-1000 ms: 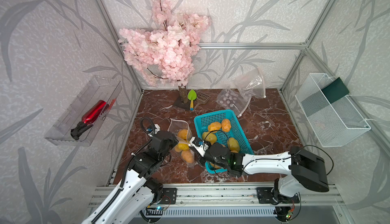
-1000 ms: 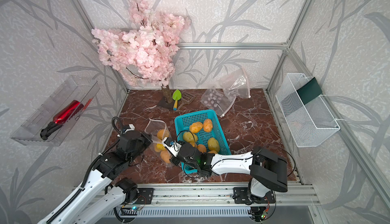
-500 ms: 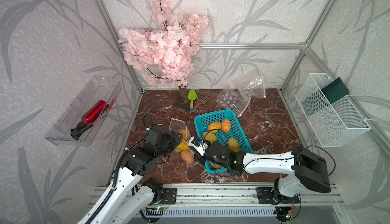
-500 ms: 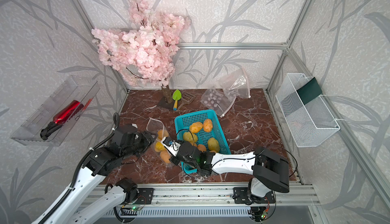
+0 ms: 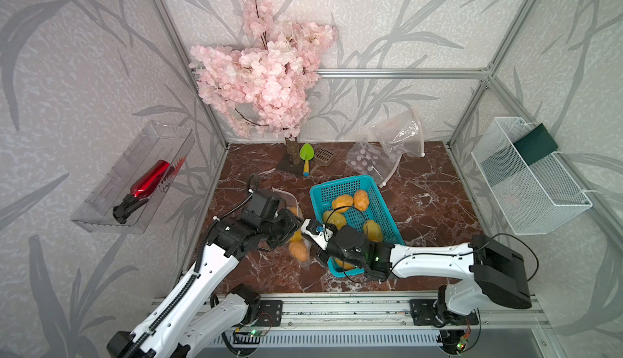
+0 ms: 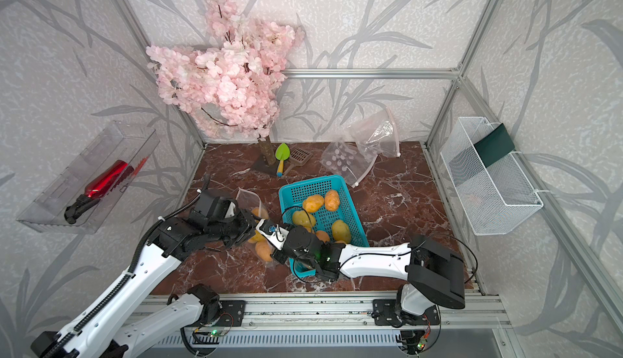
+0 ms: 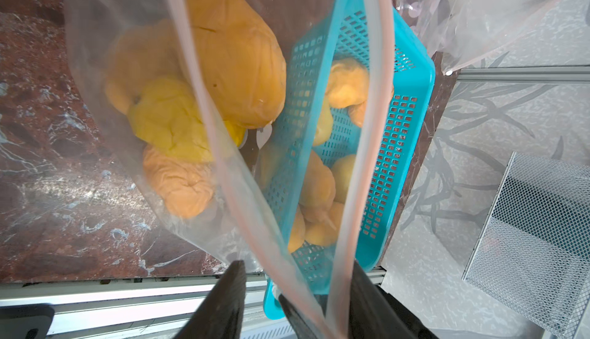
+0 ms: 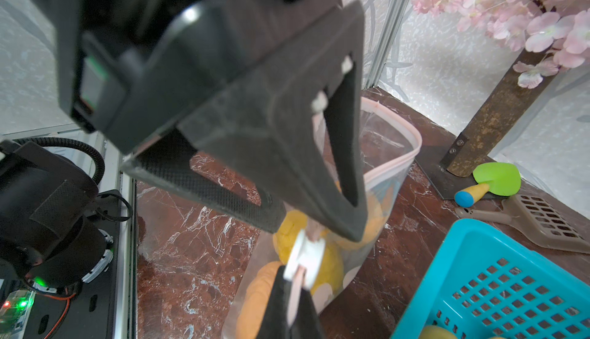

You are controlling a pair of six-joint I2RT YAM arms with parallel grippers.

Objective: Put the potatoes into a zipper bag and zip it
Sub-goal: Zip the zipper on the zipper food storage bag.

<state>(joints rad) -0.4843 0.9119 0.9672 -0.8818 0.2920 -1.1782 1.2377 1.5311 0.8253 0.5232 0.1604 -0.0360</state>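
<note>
Right gripper (image 8: 290,289): pinching bag (image 8: 388,161) rim.
Left gripper (image 7: 295,262): jaws parted, astride rim, gripping nothing.
Care: clamp one rim only; spread mouth.

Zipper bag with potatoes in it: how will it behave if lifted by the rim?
Likely floppy: the zipper bag film is thin and wrinkled, its rim bowed where the right gripper pinches it. Probably bottom-heavy: several potatoes sit bunched low, so it should sag and swing. The film looks glossy, so a light pinch may slip.
</note>
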